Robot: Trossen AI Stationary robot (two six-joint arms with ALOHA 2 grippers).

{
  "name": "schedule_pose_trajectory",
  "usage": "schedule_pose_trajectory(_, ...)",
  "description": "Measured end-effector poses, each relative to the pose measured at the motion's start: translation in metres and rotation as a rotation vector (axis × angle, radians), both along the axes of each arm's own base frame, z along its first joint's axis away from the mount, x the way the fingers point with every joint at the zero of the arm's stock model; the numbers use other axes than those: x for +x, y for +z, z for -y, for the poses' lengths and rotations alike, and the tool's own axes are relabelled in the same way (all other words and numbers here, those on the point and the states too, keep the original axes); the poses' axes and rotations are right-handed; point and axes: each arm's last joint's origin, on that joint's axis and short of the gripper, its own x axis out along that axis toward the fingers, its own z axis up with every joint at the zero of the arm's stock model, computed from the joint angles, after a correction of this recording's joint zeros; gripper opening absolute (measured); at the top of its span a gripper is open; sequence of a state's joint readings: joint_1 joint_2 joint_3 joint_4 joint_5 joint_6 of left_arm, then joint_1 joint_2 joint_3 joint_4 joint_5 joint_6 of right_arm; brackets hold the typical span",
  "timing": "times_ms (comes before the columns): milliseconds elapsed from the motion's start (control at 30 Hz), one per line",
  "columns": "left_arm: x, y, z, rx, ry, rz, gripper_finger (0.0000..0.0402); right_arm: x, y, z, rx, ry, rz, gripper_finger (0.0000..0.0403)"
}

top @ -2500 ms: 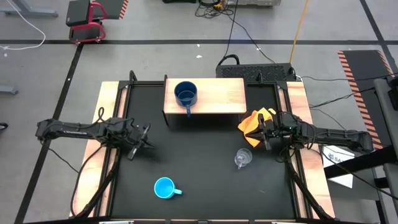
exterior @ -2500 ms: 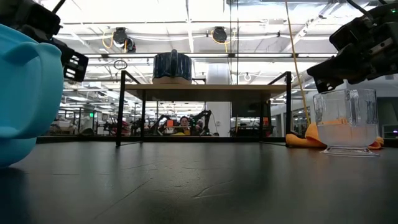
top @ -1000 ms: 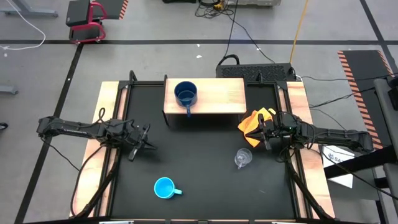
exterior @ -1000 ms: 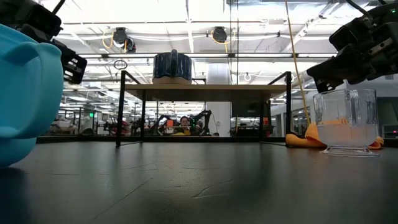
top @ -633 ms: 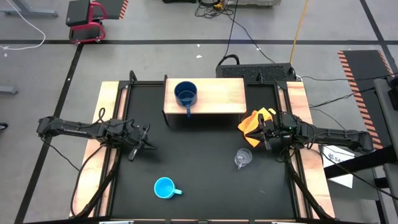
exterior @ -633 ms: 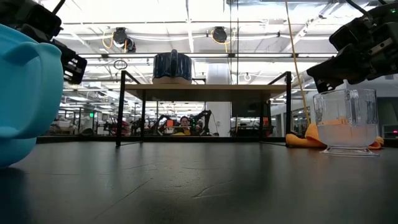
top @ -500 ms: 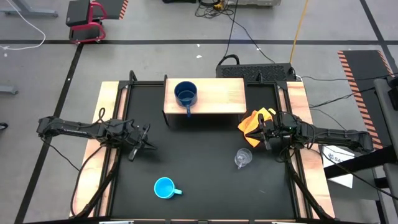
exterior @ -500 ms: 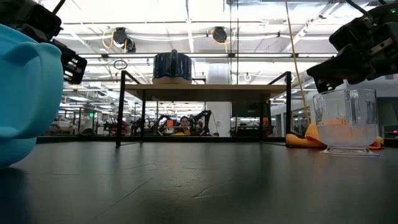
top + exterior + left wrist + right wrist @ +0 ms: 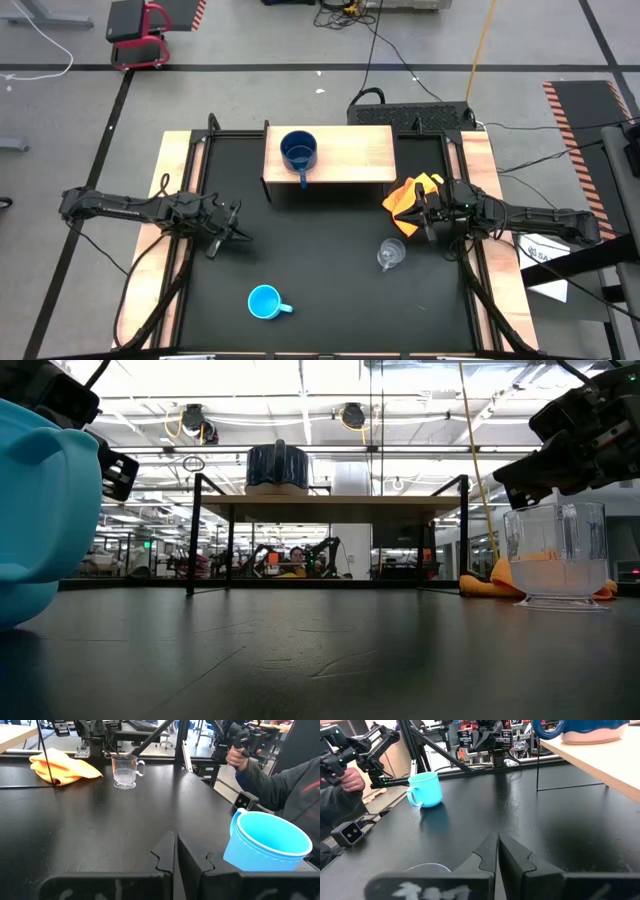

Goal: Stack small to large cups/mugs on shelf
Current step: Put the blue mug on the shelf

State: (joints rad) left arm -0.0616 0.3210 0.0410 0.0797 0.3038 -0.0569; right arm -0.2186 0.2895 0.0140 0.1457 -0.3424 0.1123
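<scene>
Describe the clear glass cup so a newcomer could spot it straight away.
Start at the wooden shelf at the far edge of the black table, then go to the orange cloth off its right end. The clear glass cup stands upright just nearer than the cloth. It is the only see-through cup; the other two are blue.

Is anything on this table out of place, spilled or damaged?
Nothing is spilled or broken. Only the crumpled orange cloth looks untidy, beside the shelf. All three cups stand upright: navy mug, sky-blue mug, glass cup.

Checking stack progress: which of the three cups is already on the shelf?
The navy mug. It sits on the shelf top, left of centre. The sky-blue mug and the glass cup are on the black tabletop.
</scene>
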Motion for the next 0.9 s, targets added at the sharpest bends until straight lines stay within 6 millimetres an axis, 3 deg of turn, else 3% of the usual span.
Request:
schedule_pose_trajectory(567, 0.0, 0.0, -0.001, 0.019, 0.041, 0.004, 0.0021, 0.001, 0.001, -0.012, -0.002, 0.108, 0.007, 0.0009)
schedule_pose_trajectory(767, 0.002, 0.013, -0.001, -0.009, 0.043, 0.138, 0.0021, 0.001, 0.001, -0.017, -0.005, 0.145, 0.008, 0.0009)
schedule_pose_trajectory(900, 0.002, 0.012, -0.001, -0.004, 0.043, 0.129, 0.0021, 0.001, 0.001, -0.017, -0.018, 0.127, 0.009, 0.0009)
